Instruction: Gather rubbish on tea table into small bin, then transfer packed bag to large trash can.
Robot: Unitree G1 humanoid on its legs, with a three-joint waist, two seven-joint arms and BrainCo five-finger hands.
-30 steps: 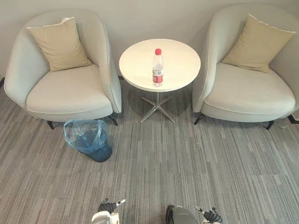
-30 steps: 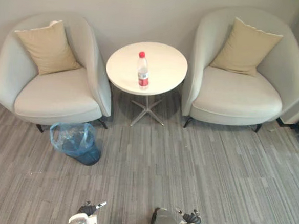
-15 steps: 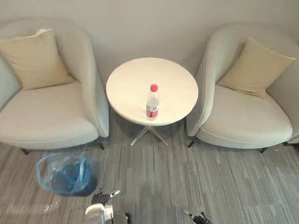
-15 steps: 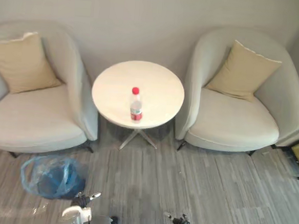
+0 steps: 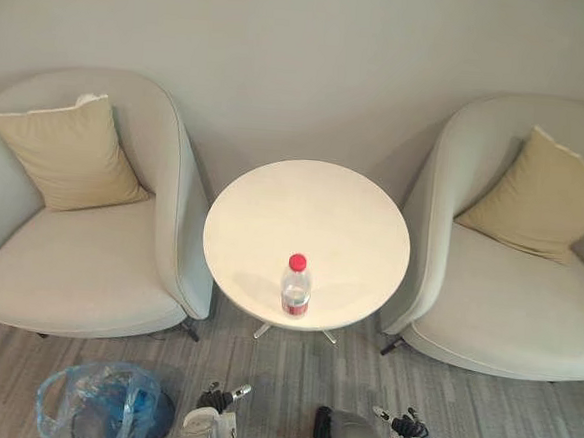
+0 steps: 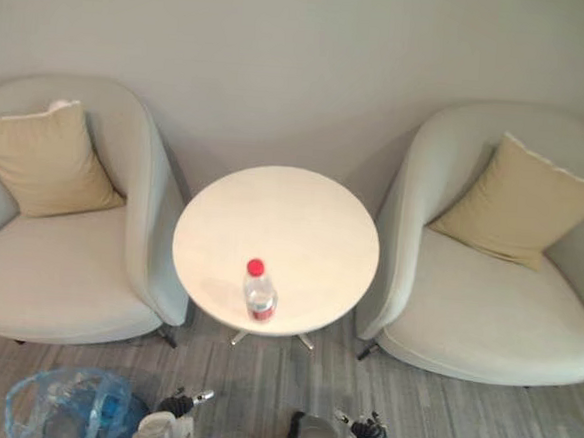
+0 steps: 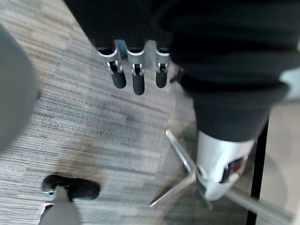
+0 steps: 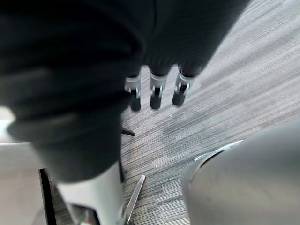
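Left eye view: one bottle (image 5: 295, 287), two armchairs (image 5: 83, 265) (image 5: 512, 305).

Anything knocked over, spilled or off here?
Nothing stands out. The bottle stands upright near the table's front edge, no spill visible. The small bin with its blue bag stands on the floor. The left hand and right hand are open, empty.

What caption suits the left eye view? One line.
Bottle stands on the round table between two armchairs; bagged bin on the floor.
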